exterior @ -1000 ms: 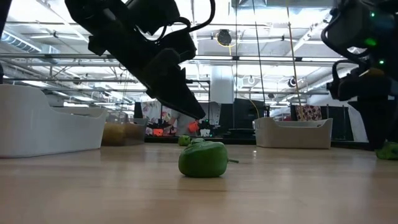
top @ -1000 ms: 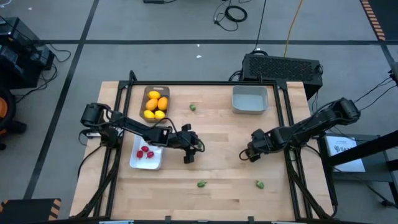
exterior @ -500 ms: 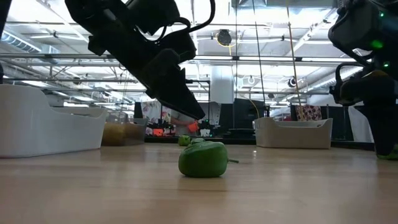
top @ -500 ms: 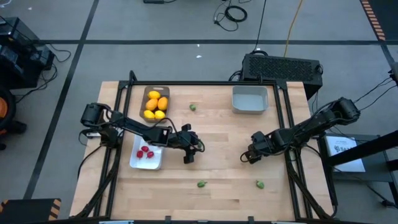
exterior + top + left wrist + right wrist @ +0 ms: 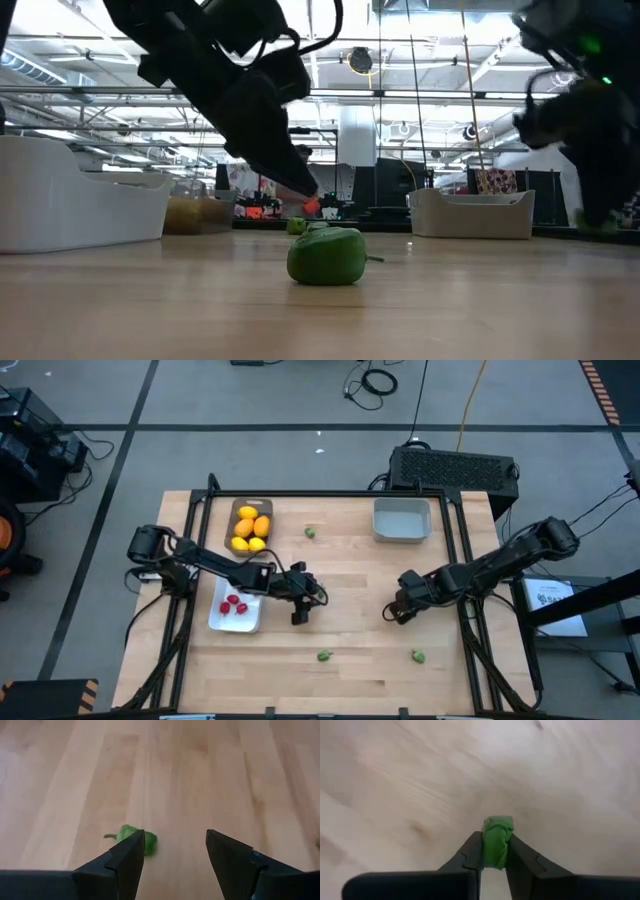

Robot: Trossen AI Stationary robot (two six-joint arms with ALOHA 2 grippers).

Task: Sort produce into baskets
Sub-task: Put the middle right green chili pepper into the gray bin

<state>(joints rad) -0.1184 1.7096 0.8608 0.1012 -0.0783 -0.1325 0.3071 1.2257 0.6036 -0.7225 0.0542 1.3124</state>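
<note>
Lemons (image 5: 251,527) and berries (image 5: 235,604) are binned, right tool (image 5: 494,854) pinches a green piece (image 5: 497,841), left tool (image 5: 175,851) spread, four greens (image 5: 324,655) loose on the counter (image 5: 360,590).

A robotics lab or test hall, not a home. A bare wooden bench (image 5: 340,630) stands on a grey concrete floor (image 5: 250,450) marked with dark lines and a strip of orange-black hazard tape (image 5: 603,390). Two dark robot arms are mounted on a black metal frame (image 5: 330,493) around the bench. A black vented box (image 5: 455,468) sits at the bench's far edge, with cables (image 5: 375,380) trailing over the floor. The low view looks into a large open hall with exposed roof trusses (image 5: 420,70), rows of ceiling lights (image 5: 80,45), hanging cords and equipment racks (image 5: 375,185) in the distance
</note>
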